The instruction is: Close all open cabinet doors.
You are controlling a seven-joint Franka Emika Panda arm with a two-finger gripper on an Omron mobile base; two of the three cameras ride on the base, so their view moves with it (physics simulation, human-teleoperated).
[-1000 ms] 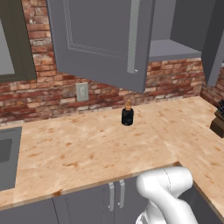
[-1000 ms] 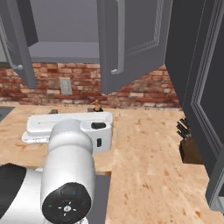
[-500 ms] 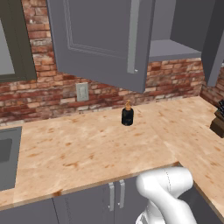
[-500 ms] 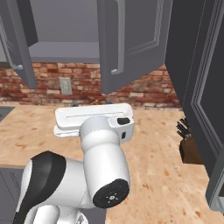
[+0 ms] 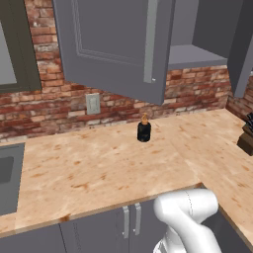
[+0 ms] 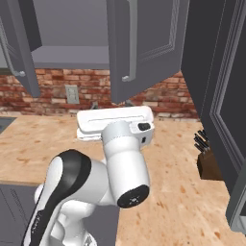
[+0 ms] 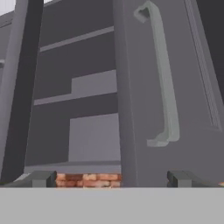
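Observation:
A slate-grey cabinet door stands swung out over the counter, its silver bar handle on its right edge. The middle door hangs just above and beyond my white hand. The first door hangs at the left, and a third door stands close at the right; the middle door also shows in the left base view. In the hand view my gripper is open, with the middle door's handle up and to the right of it. Nothing is between the fingertips.
A small dark bottle stands on the wooden counter below the door. A knife block sits at the right, a sink at the left. The open cabinet's shelf is bare. A wall outlet is on the brick.
My arm has risen and swung, carrying the hand to the right and slightly up towards the middle door. The doors and the bottle have not moved.

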